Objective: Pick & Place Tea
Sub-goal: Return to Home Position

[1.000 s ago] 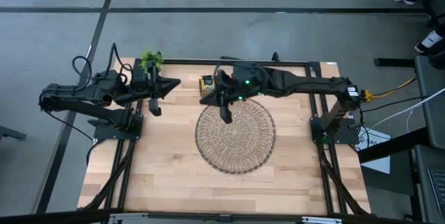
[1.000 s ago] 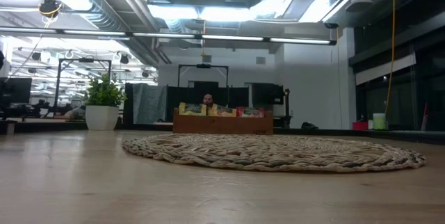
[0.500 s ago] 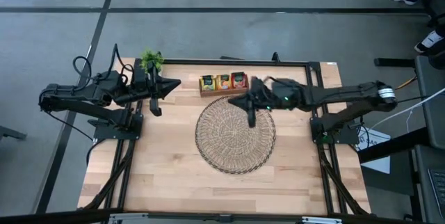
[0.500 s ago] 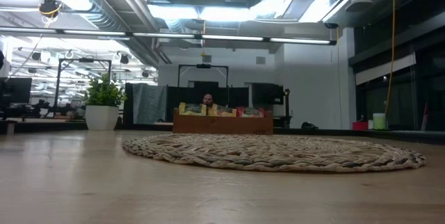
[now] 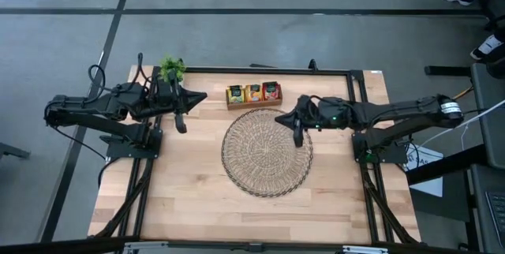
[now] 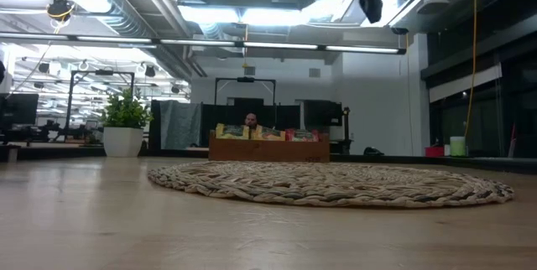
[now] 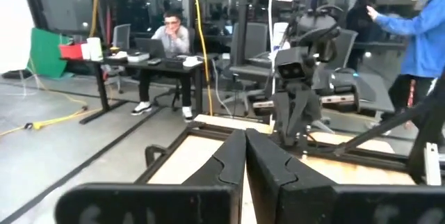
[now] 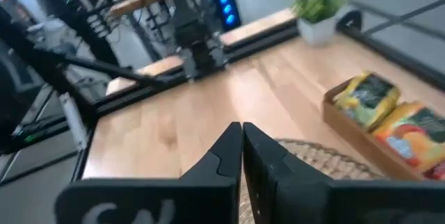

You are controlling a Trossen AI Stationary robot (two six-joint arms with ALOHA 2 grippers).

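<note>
High view: right pincer [image 5: 298, 137], closed and empty, is retracting from the wooden organizer [image 5: 253, 106] holding the tea [image 5: 253, 92] to the mat [image 5: 267, 171] rim; left pincer [image 5: 181, 125] waits closed; sorting looks done.

Mat [image 5: 267, 153] sits ctr of table [image 5: 181, 199]; organizer [image 5: 253, 106] just off its 12 o'clock edge, w/ tea [image 5: 253, 92] in all 3 compartments. Plant [image 5: 171, 68] at 11 o'clock near far-L corner. Left gripper [image 5: 181, 126] off mat's 10 o'clock side, right gripper [image 5: 297, 139] over its 2 o'clock rim.
</note>
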